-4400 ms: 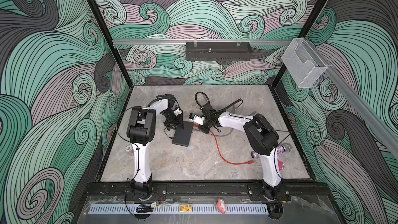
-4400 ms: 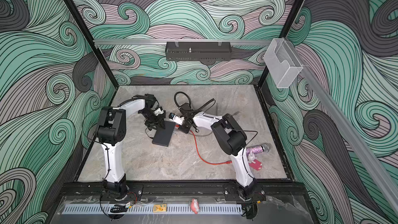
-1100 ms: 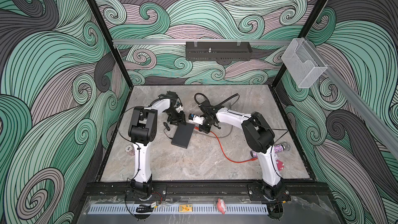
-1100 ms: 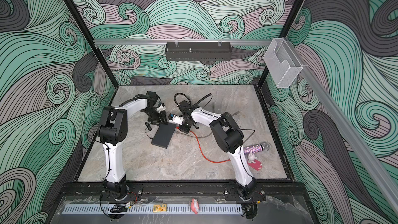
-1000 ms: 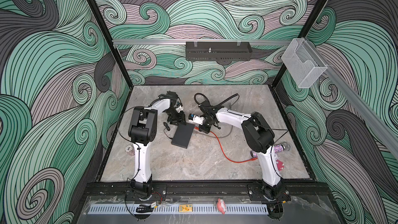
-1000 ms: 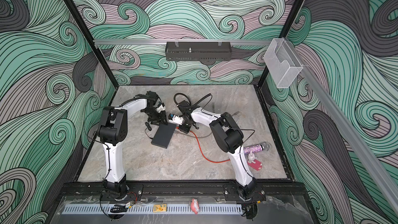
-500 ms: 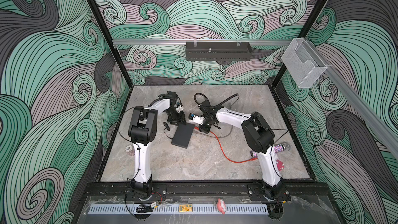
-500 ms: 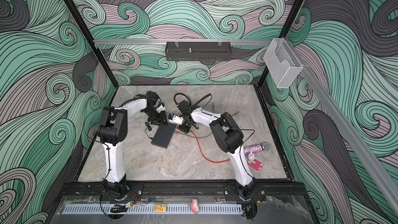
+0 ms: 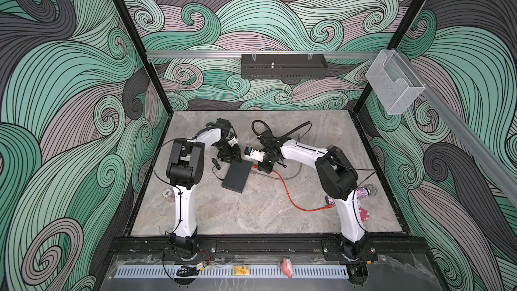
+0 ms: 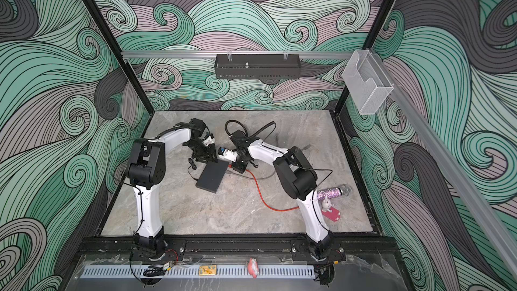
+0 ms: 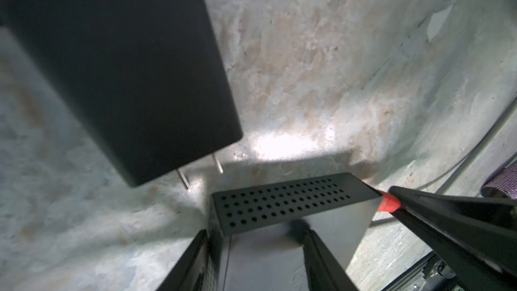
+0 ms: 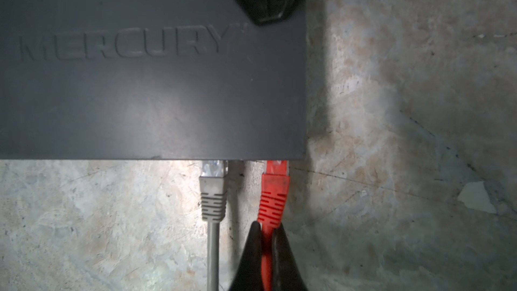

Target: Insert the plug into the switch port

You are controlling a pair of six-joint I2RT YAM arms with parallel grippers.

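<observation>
The switch (image 12: pixel 140 93) is running off the edge of my right wrist view. Its top is hiding the ports, so I am not seeing how deep the red plug (image 12: pixel 272 188) or the grey plug (image 12: pixel 212 188) is sitting. My right claw (image 12: pixel 267 229) is showing only its tips, the rest being cut off. In my left wrist view the black adapter (image 11: pixel 120 65) is blurring and running out of frame. My left claw (image 11: pixel 251 229) is being cropped too, so I am failing to tell whether it is gripping the switch. In both top views the plugs are looking too small to judge.
</observation>
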